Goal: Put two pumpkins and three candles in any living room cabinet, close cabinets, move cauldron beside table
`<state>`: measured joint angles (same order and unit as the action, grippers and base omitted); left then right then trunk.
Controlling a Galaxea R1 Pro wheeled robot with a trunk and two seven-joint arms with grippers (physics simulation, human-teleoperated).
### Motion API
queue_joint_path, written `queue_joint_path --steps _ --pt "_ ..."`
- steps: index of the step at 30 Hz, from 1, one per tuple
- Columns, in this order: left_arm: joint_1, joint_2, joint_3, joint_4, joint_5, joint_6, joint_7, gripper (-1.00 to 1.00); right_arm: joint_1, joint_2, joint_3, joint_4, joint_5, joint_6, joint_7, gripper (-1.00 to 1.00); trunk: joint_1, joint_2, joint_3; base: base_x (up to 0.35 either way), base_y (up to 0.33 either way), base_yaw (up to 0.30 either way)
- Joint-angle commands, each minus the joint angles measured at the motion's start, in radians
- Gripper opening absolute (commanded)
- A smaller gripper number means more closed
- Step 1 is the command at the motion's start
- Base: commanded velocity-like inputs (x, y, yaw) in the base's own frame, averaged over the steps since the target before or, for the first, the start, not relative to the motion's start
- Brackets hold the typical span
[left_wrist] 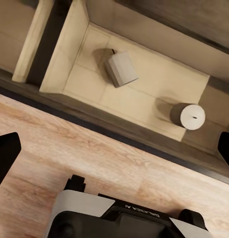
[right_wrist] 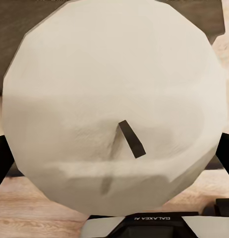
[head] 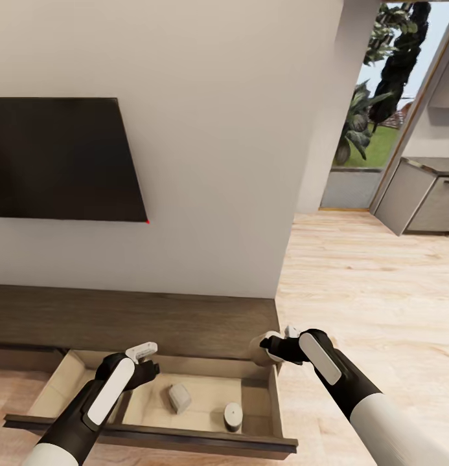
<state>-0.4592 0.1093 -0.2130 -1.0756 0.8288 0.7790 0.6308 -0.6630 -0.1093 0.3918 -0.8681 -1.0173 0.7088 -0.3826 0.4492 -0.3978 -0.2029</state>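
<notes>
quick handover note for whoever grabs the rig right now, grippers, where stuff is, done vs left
Right gripper: shut on a candle, held at the open drawer's right end.
Left gripper: open, empty, above the drawer's left part.
Cabinet: one drawer pulled open; two candles inside, one on its side, one upright.
Done: two candles in.
Left: drop the third candle in, then both pumpkins, shut the drawer, set the cauldron next to the table.

Left gripper [head: 145,361] hangs open, arm reaching forward and down. Right gripper [head: 276,346] is clamped on a candle [right_wrist: 114,109], arm angled inward.
</notes>
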Motion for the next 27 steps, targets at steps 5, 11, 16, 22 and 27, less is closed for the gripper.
queue_joint_path --steps 5,11,16,22,27 --pt "-0.001 0.001 -0.003 -0.001 0.010 0.000 0.010 1.00 -0.001 -0.001 0.004 -0.002 -0.010 0.000 -0.010 -1.00 0.001 -0.002 -0.002 0.071 0.093 -0.003" --pt "-0.001 0.001 -0.003 -0.002 0.010 0.000 0.010 1.00 -0.001 -0.001 0.004 -0.002 -0.010 0.000 -0.010 -1.00 0.001 -0.002 -0.002 0.086 0.048 0.000" --pt "-0.001 0.000 -0.003 -0.001 0.010 0.000 0.011 1.00 -0.001 -0.001 0.005 -0.002 -0.010 0.000 -0.011 -1.00 0.001 -0.002 -0.002 0.110 0.028 0.000" --pt "-0.001 0.000 -0.004 -0.001 0.010 0.000 0.011 1.00 -0.001 -0.001 0.005 -0.002 -0.010 0.000 -0.013 -1.00 0.001 -0.002 -0.002 0.104 0.080 0.000" --pt "-0.001 0.000 -0.009 -0.001 0.010 0.000 0.011 1.00 -0.001 -0.001 0.005 -0.002 -0.010 0.000 -0.013 -1.00 0.001 -0.002 -0.002 0.012 0.121 0.000"
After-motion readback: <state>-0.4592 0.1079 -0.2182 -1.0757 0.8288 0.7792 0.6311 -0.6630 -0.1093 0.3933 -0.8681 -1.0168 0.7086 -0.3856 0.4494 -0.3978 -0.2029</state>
